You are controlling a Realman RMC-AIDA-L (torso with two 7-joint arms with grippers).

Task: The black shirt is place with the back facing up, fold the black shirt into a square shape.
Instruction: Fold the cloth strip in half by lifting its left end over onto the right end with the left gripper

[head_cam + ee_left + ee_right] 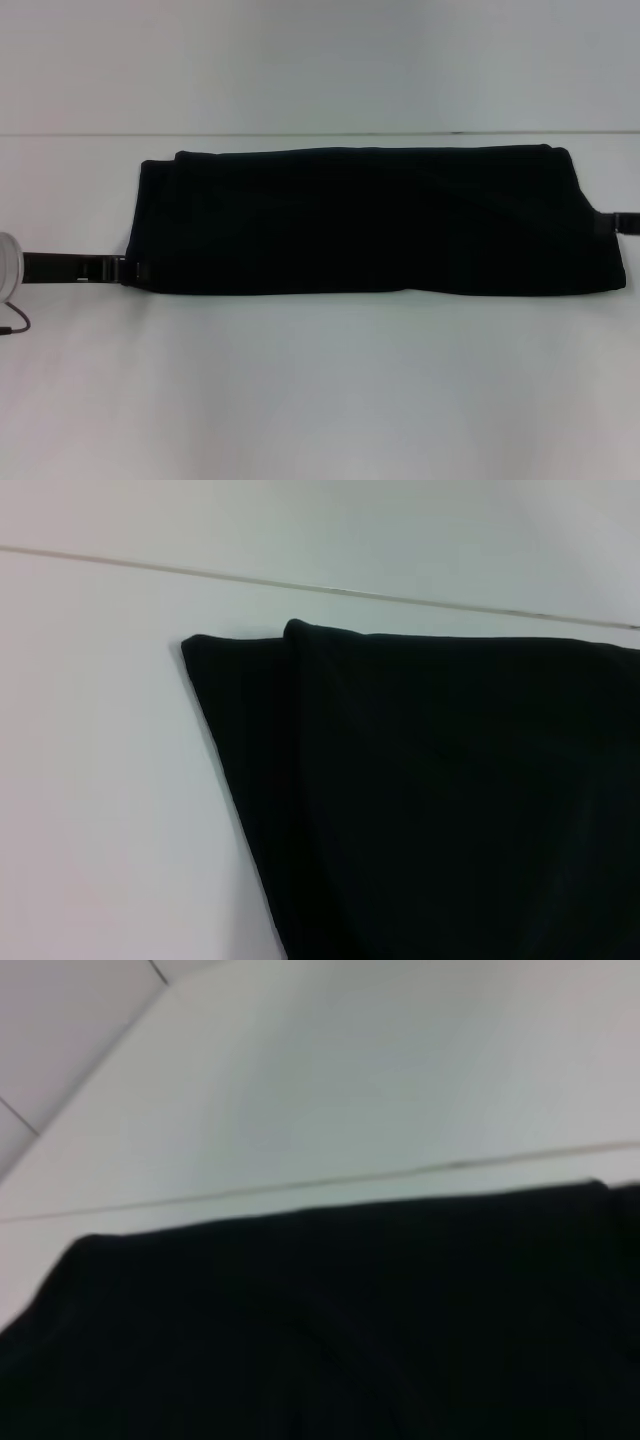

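Note:
The black shirt [370,220] lies flat on the white table [320,400], folded into a long band running left to right, with no lettering showing. My left gripper [128,268] reaches in low from the left and meets the band's near left corner. At the band's right end, my right gripper [612,222] is mostly hidden by the cloth and the frame edge. The left wrist view shows a layered corner of the shirt [450,800]. The right wrist view looks along the shirt [350,1330] from close up. Neither wrist view shows its own gripper.
Bare white tabletop [320,380] spreads in front of the shirt. A seam in the table runs just behind the shirt, with more tabletop beyond. A thin cable [15,322] hangs by my left wrist at the frame's left edge.

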